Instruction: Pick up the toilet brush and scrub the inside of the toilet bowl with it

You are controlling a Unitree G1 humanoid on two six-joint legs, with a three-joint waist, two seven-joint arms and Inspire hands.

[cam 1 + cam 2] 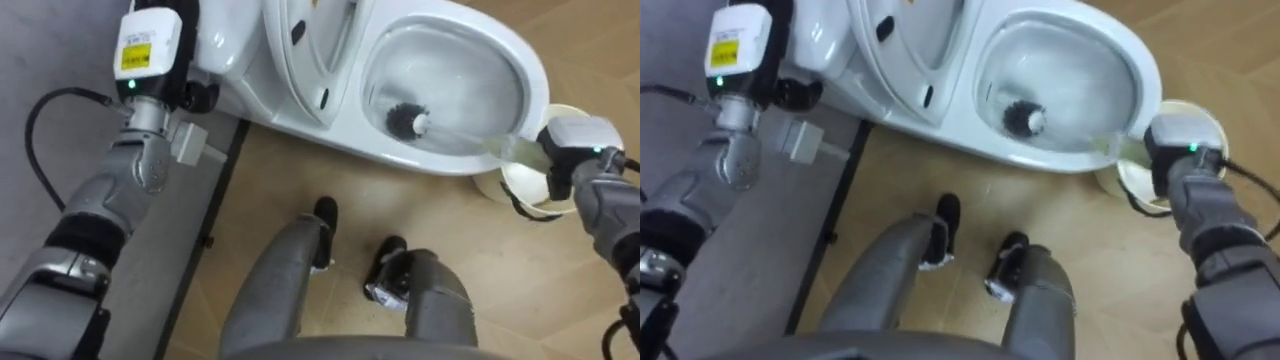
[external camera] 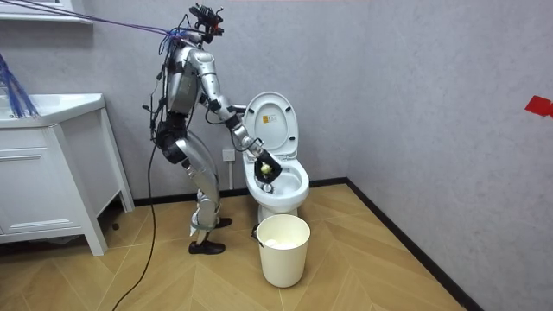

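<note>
The scrubbing looks under way rather than finished: the white porcelain toilet has its seat and lid raised, and the toilet brush with dark bristles and a pale handle has its head down inside the bowl, against the inner wall near the hinge end, on the robot's side. The right hand is at the bowl's front rim, dark fingers curled round the handle's end; the left hand is up by the toilet's rear left side, and whether it is open or closed cannot be told. By this judgement the rest of the wall and the rim are left to brush, then the brush is to be lifted out. The eye views give the bristles' contact with the porcelain; the room view gives the robot leaning forward on the wooden floor, with a round white plastic bin standing just beside the bowl's front
</note>
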